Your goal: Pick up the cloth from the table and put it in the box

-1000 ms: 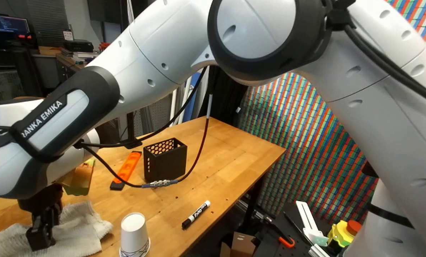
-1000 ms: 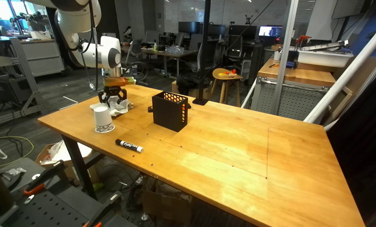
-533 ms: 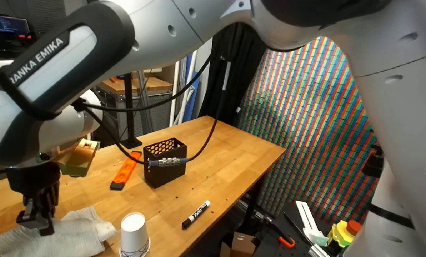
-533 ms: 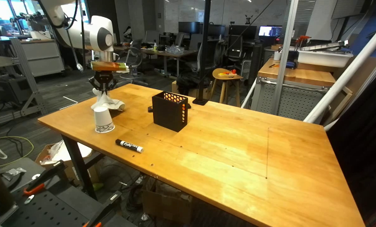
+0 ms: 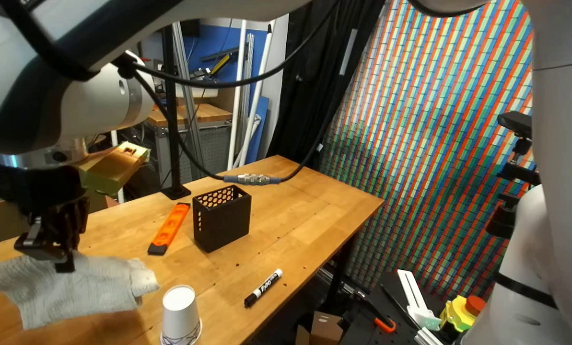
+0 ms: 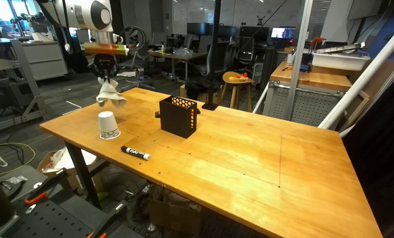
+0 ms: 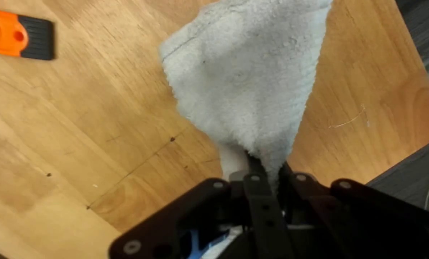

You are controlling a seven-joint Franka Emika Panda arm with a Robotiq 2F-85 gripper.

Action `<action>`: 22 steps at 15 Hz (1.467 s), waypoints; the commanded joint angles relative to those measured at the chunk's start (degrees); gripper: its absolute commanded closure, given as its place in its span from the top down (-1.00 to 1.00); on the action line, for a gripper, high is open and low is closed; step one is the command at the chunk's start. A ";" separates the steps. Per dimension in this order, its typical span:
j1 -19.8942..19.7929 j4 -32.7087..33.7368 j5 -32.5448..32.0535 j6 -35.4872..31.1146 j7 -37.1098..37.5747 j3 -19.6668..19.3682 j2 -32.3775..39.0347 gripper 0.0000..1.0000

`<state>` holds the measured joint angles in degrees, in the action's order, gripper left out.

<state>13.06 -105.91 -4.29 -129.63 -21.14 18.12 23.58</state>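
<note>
The off-white cloth (image 5: 89, 287) hangs from my gripper (image 5: 64, 261), above the left end of the wooden table. In an exterior view the cloth (image 6: 110, 96) droops below the gripper (image 6: 107, 79), clear of the tabletop and behind the paper cup. In the wrist view the gripper (image 7: 268, 169) is shut on a pinched fold of the cloth (image 7: 250, 79), which spreads out beyond the fingertips. The black box (image 5: 221, 223) stands upright with its top open, honeycomb holes in its sides. It also shows in an exterior view (image 6: 177, 117), apart from the gripper and cloth.
An upside-down white paper cup (image 6: 107, 125) stands close to the cloth. A black-and-white marker (image 6: 135, 153) lies near the front edge. An orange level (image 5: 170, 227) lies beside the box. A black post (image 6: 213, 66) rises at the back table edge. An arm cable (image 5: 252, 179) hangs over the table.
A second ago the gripper was open down at the cloth on the table. It has shut on the cloth and risen, lifting it off the table. Box, cup and marker have not moved.
</note>
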 commanded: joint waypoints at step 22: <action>-10.64 -8.67 -13.46 -3.48 15.75 -18.00 -10.08 -0.95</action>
<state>2.00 -115.58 -15.35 -131.18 -9.98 0.97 11.87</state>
